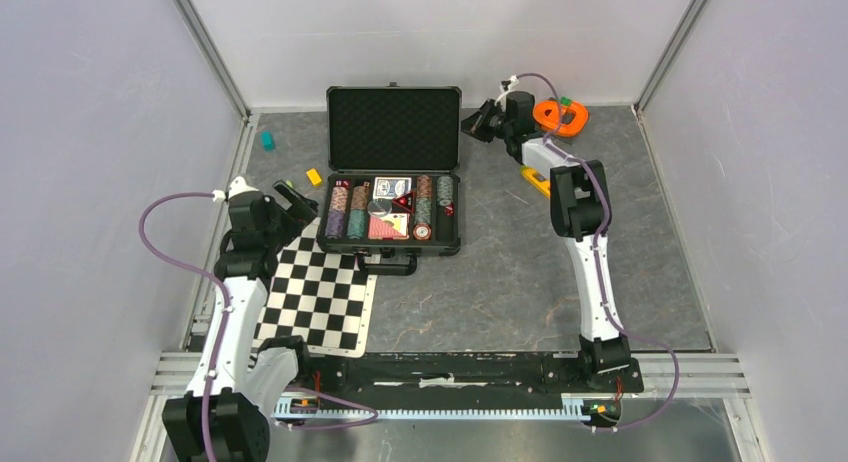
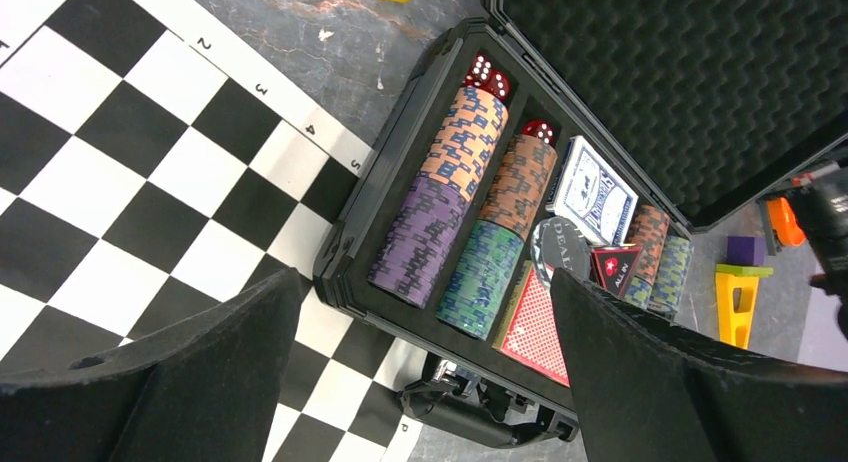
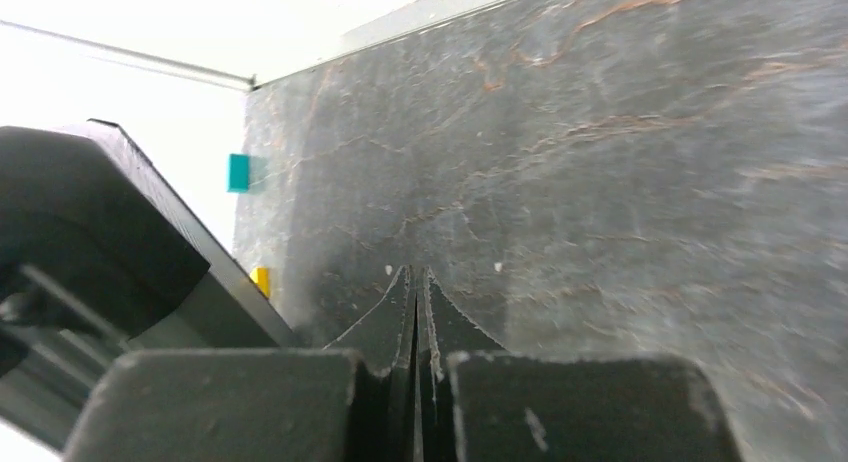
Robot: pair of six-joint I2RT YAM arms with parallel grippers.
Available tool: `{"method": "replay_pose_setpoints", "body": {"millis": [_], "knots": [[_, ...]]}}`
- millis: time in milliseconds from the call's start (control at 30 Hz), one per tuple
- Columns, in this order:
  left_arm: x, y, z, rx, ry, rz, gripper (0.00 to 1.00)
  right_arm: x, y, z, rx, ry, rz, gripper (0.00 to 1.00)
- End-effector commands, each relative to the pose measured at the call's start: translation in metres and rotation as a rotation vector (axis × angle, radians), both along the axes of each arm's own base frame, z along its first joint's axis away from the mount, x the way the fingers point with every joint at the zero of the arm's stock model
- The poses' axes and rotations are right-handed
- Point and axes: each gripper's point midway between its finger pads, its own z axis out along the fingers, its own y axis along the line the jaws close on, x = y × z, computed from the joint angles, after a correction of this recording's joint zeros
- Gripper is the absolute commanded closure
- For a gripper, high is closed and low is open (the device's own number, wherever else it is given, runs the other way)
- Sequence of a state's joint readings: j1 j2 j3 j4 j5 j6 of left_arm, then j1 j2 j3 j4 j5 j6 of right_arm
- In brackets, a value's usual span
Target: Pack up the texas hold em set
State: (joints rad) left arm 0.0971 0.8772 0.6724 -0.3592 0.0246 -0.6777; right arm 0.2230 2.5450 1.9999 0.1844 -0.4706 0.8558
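Seemingly lid-closing time: the case (image 1: 393, 129) sits open at frame centre, with chips (image 1: 345, 212) and cards (image 1: 393, 186) in their slots.
The right gripper (image 1: 478, 122), pinched shut on nothing, sits just beside the lid's upper right corner; the next move probably calls for tipping the lid down. The left gripper (image 1: 297, 195) hangs wide open at the case's left edge, over the checkered mat (image 1: 318, 297), close to the lid's swing. Bare table lies right of the case.

surface: grey table (image 1: 500, 282) | on it: open briefcase (image 1: 393, 127), checkered mat (image 1: 318, 300), teal block (image 1: 268, 140), yellow block (image 1: 314, 177), orange toy (image 1: 558, 116)
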Motion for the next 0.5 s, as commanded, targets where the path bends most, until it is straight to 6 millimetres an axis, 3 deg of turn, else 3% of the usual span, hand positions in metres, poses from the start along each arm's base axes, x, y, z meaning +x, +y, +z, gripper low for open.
{"method": "replay_pose_setpoints", "body": {"millis": [0, 133, 333, 467], "knots": [[0.015, -0.007, 0.033, -0.049, -0.097, -0.036, 0.00, -0.010, 0.054, 0.046, 0.160, -0.110, 0.180, 1.00], [0.017, -0.013, 0.029, -0.073, -0.086, -0.063, 0.00, -0.042, 0.081, 0.067, 0.210, -0.171, 0.320, 1.00], [0.012, -0.016, 0.038, -0.064, -0.093, -0.087, 0.00, -0.081, 0.084, 0.115, 0.221, -0.286, 0.459, 1.00], [0.004, -0.016, 0.052, -0.047, -0.121, -0.092, 0.00, -0.109, 0.080, 0.130, 0.200, -0.332, 0.500, 1.00]]}}
